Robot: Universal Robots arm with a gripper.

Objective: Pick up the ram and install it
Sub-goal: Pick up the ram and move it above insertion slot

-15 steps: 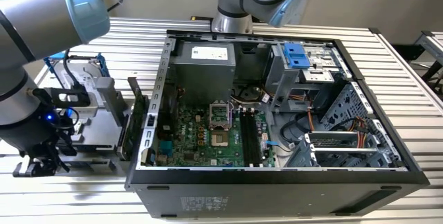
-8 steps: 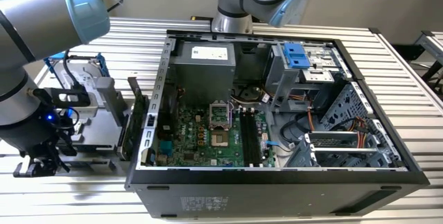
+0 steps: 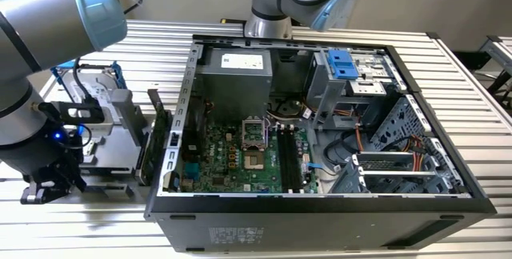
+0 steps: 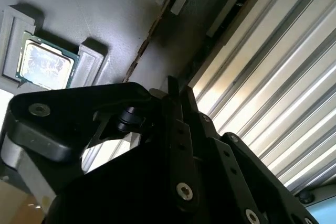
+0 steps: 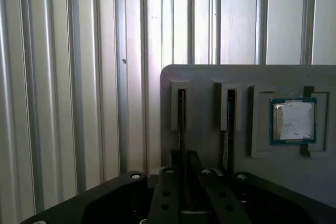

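One ram [image 5: 226,149] stick shows as a thin dark strip standing on edge in a slot of the grey holder plate [image 5: 210,74], in the slot nearer the processor chip [image 5: 293,120]. In the second wrist view this stick [image 4: 149,38] is a thin brownish line running from a raised slot end. My gripper [image 5: 186,156] hangs over the holder, lined up with the neighbouring slot and gripping another ram stick that stands there. Its jaws are shut on that stick; the gripper [image 4: 178,90] also shows in the second wrist view. In the exterior view the gripper [image 3: 38,193] sits low at that view's left.
The open computer case [image 3: 172,151] lies on the slatted metal table [image 3: 480,91], with black memory slots [image 3: 292,157] on its green motherboard. A dark card [image 3: 156,130] stands upright between the grey holder [image 3: 112,151] and the case. A blue-framed drive [image 3: 340,64] sits outside the case, beyond the grey holder.
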